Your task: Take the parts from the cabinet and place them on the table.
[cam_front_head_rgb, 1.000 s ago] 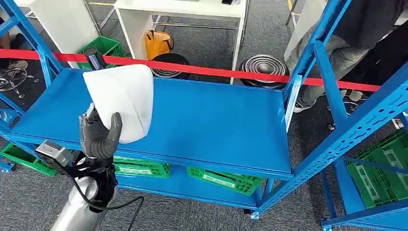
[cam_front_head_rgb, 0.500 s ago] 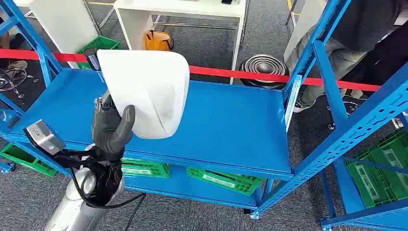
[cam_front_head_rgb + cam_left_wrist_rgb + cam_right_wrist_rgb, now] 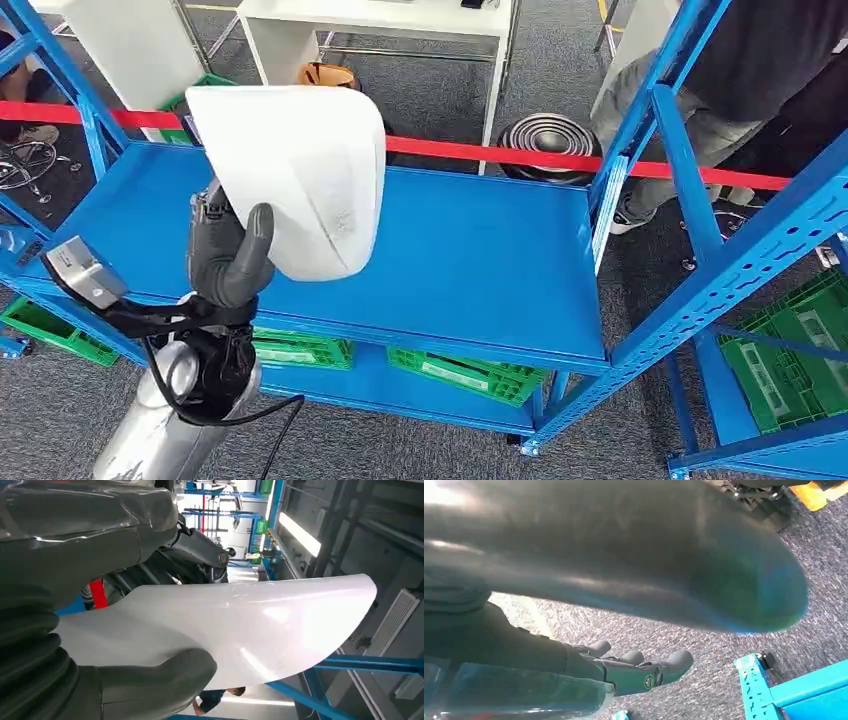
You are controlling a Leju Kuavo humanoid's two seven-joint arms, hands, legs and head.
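1. Left hand (image 3: 228, 262): closed on the lower edge of the white part (image 3: 300, 170). The thumb lies across the near face; the other fingers are behind the panel. The wrist view confirms that the panel is clamped between the thumb and the rest of the hand.
2. Part position: held upright above the left half of the blue shelf (image 3: 470, 260), clear of the shelf surface. The upper edge reaches the level of the red tape (image 3: 560, 160) behind the rack.
3. Reason for the hold (judgement): a grip low on one edge leaves most of the curved panel free above the hand. This suits lifting the panel off a flat shelf, but the panel has leverage against the grip and may swing or slip if the arm turns quickly.
4. Right hand (image 3: 634, 672): hangs over grey carpet beside a blue rack foot (image 3: 756, 680). The fingers are loosely spread and hold nothing.
5. Edges: the left rack upright (image 3: 75, 95) stands near the part's left side. The angled blue beam (image 3: 740, 260) stands well apart on the right.
6. Open room: the shelf to the right of the part is bare. The near shelf lip offers the least obstructed way out toward the robot.
7. Hazard: a person (image 3: 720, 100) stands behind the right upright. Keep the part away from that side.
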